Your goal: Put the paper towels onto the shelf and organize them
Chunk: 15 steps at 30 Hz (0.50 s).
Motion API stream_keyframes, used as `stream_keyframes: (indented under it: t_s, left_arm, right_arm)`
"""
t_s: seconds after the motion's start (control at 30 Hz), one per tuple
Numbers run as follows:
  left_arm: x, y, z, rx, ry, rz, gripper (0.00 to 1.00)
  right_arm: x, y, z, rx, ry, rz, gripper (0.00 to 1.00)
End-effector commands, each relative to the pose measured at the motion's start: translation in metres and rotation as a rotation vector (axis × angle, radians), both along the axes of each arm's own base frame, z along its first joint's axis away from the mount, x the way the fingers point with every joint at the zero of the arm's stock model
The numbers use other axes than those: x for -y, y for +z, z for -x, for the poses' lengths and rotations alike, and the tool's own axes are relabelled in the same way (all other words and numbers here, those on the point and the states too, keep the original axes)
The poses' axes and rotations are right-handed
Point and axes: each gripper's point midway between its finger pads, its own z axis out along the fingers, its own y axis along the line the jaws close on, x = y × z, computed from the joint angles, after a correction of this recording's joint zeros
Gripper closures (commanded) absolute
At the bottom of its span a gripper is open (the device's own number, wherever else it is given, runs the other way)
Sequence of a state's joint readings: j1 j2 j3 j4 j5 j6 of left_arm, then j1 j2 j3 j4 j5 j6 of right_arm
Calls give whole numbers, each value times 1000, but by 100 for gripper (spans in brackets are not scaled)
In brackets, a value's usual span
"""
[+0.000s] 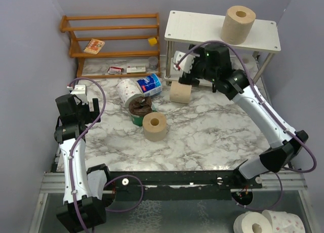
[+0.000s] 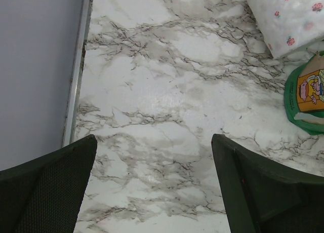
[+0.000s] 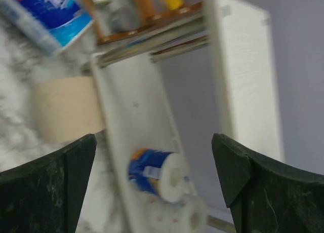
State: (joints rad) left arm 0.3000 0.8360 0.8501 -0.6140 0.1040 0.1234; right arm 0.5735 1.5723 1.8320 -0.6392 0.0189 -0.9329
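- Left end effector (image 2: pixel 153 139) and right end effector (image 3: pixel 153 139): both released, empty.
- Three tan matte paper towel rolls, hollow cores: top tan roll (image 1: pixel 238 24) on white two-tier metal-legged shelf (image 1: pixel 263 38); leg-side tan roll (image 1: pixel 180 92) and centre tan roll (image 1: pixel 155 126) on marble surface (image 1: pixel 212 142).
- One glossy blue-wrapped roll (image 1: pixel 149 84), one pink-dotted white roll (image 1: pixel 127 91), side by side on surface.

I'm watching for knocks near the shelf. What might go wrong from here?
The open right gripper is close to the shelf; a bump might shake the tan roll on top, which sits near its front edge. The other tan roll lies beside the shelf and might get nudged away.
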Motion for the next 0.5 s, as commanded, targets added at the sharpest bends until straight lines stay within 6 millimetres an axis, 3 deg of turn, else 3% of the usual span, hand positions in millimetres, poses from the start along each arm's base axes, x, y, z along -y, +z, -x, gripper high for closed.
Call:
stream_keyframes:
  t_s: [0.0, 0.07, 0.13, 0.3, 0.47]
  left_arm:
    - [1, 4, 0, 25, -8, -4, 2]
    - [1, 6, 1, 33, -11, -5, 2]
    - [1, 6, 1, 32, -12, -5, 2]
    - [2, 4, 0, 28, -16, -2, 2]
    - [2, 4, 0, 25, -18, -1, 2]
  right_arm:
    - [13, -146, 47, -371, 1, 31, 4]
    - [14, -176, 59, -457, -14, -44, 4]
    - [10, -186, 69, -562, -7, -228, 4]
    - [12, -173, 78, -691, 41, -692, 5]
    - [-6, -186, 74, -886, 38, -848, 10]
